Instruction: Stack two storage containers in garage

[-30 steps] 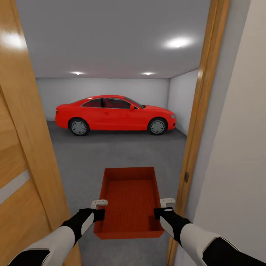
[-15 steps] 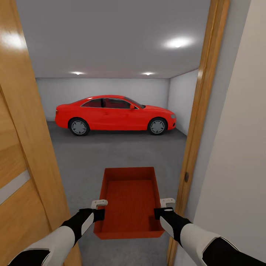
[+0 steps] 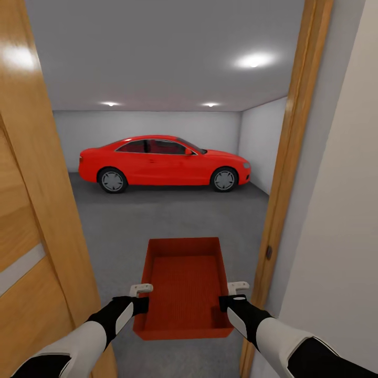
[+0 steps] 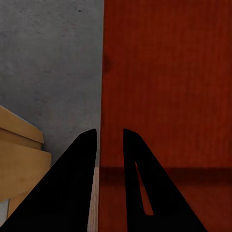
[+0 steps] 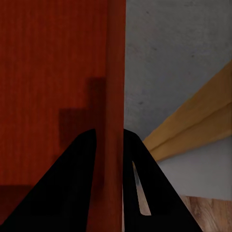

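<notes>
A home garage seen through a wood-framed doorway (image 3: 286, 173): a red car (image 3: 163, 163) is parked on grey concrete floor (image 3: 173, 215), with plain white walls (image 3: 152, 126) and recessed ceiling lights (image 3: 253, 61).

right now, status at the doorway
Left hand and right hand shut on container walls, one each side. Wood door frame close on right. Red car parked far ahead.

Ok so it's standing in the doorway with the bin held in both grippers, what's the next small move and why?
Probably roll straight ahead into the garage. The storage container is held off the ground, left gripper and right gripper each clamped on a side wall, and the door frame sits close on the right, so keep centred until over the concrete floor.
</notes>
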### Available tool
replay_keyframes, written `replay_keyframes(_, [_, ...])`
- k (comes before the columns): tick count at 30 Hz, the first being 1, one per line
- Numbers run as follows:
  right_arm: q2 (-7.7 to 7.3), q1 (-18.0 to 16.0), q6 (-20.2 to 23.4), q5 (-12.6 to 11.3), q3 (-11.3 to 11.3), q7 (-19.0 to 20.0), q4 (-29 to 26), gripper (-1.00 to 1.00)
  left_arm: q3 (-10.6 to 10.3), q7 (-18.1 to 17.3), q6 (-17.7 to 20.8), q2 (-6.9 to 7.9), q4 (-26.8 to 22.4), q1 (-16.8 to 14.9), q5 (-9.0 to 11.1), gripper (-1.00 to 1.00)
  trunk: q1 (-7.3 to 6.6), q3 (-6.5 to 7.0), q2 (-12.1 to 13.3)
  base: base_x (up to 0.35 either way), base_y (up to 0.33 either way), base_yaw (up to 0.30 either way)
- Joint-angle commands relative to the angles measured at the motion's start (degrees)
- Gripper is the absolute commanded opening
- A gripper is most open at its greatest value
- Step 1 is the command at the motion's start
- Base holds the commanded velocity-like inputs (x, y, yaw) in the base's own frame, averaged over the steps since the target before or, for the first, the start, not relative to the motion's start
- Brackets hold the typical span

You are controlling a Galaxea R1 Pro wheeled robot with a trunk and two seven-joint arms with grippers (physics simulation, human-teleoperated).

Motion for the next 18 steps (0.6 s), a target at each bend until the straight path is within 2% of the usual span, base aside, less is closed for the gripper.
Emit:
replay_keyframes(1, [0.07, 0.03, 0.35, -2.01, 2.25, 0.18, -0.03, -1.0, -0.34, 0.46, -1.1, -0.03, -0.23, -0.01, -1.18, -1.0, 0.02, -0.03, -0.05, 0.001, 0.002, 0.0])
replay_keyframes(18, [0.07, 0.03, 0.32, -2.02, 2.25, 0.18, -0.03, -1.0, -0.34, 0.46, -1.1, -0.03, -0.23, -0.01, -1.18, -1.0, 0.02, -0.03, -0.05, 0.0, 0.0, 0.0])
